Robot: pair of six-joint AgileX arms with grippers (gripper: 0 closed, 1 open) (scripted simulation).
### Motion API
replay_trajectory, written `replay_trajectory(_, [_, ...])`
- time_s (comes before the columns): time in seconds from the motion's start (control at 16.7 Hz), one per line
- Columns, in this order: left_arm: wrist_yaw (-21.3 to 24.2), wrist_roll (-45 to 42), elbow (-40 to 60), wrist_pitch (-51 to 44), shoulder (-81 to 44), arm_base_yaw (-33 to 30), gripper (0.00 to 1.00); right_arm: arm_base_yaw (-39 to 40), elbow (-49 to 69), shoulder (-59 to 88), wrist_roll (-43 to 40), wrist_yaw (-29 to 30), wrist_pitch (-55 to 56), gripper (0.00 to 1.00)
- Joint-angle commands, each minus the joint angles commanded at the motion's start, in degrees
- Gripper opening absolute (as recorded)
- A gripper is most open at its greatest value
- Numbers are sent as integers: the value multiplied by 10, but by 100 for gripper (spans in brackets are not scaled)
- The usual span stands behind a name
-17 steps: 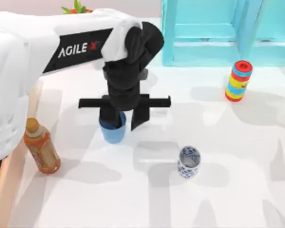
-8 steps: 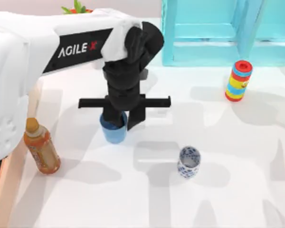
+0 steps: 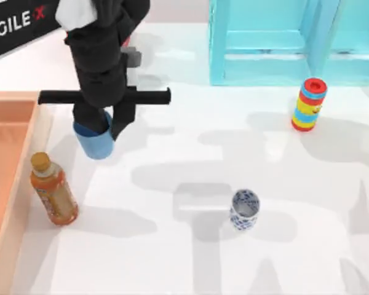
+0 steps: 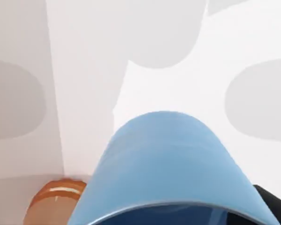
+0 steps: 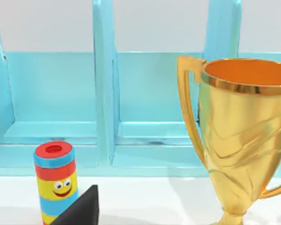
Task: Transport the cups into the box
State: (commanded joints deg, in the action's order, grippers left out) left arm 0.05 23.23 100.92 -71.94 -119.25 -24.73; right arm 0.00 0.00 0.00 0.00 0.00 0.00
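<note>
- Two cups are in play: the blue cup [image 3: 95,140] hangs clamped in the left gripper [image 3: 104,126], lifted clear of the table [image 3: 172,246], while the floral cup [image 3: 244,209] stands on the table well off to the gripper's right and nearer the front edge.
- One finger sits inside the blue cup and the other outside, pinching its wall; this rim grip lets the cup hang mouth-up for carrying, though it tilts a little.
- From the left wrist view the blue cup [image 4: 168,168] lies directly under the camera, with an orange bottle cap [image 4: 56,201] showing past it.
- The box [image 3: 6,160] lies just to the gripper's left, its wall near the cup; the tea bottle [image 3: 52,190] stands in front of the gripper, beside that wall, so I judge it worth keeping clear of during the carry.
- The left arm reaches in from the far left, wrist pointing steeply down.
- The right gripper's finger [image 5: 79,208] shows as a dark tip, facing the striped cylinder [image 5: 56,180], a gold trophy [image 5: 239,136] and the turquoise cabinet [image 5: 103,93]; I cannot tell whether it is open.
</note>
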Motion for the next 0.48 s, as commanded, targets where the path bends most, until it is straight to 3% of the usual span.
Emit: replay_trajectory(0.48, [-2, -42, -6, -35, 41, 39, 0, 0, 0, 0, 0, 0, 0, 100])
